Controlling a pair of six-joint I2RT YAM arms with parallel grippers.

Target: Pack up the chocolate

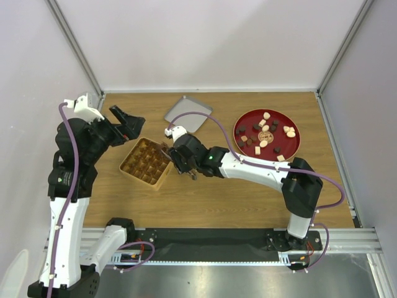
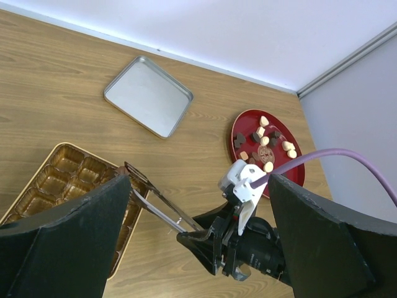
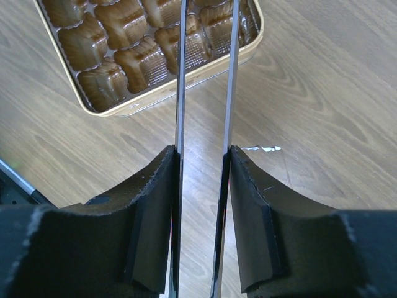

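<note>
Right claw (image 3: 203, 155) clamped on long thin metal tongs (image 3: 181, 74), tips over square tan gridded box (image 3: 149, 96); left claw (image 2: 195, 183) wide apart, empty.

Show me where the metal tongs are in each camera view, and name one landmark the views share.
Top external: the tongs sit left of centre, between the right gripper and the box.
Left wrist: low centre, the tongs slant from the box down to the right.
Right wrist: centre, the two blades rise to the box.
Shared landmark: the box with its grid of compartments.
</note>
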